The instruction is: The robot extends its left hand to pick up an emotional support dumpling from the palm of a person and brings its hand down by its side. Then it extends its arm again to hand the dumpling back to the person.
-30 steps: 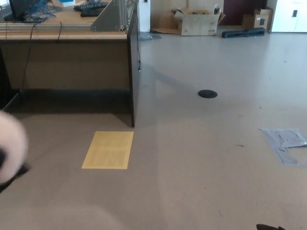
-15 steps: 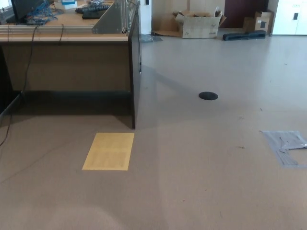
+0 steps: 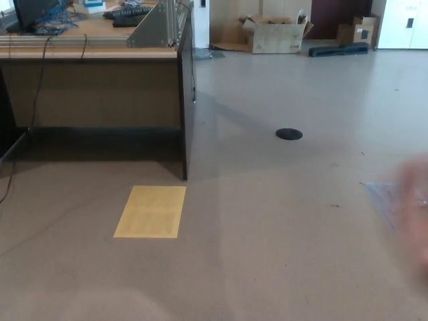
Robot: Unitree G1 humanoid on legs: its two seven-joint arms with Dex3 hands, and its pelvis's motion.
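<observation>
neither of the robot's hands shows in the head view, so whether they are released, clenched or grasping anything cannot be told, and the dumpling is nowhere to be seen either. at the right edge a pale, heavily blurred shape comes into the picture, too smeared to tell what it is; it partly hides a patch of grey-blue tape or film on the floor. the beige floor fills most of the view. a flat yellow rectangular sheet lies on it, just in front of the corner of a wooden desk with a dark side panel. black cables hang down the desk's front, and a dark keyboard lies on top. a small round black disc sits on the floor well to the right of the desk. at the far wall stands an open cardboard box, with a long dark bar lying just beside it.
</observation>
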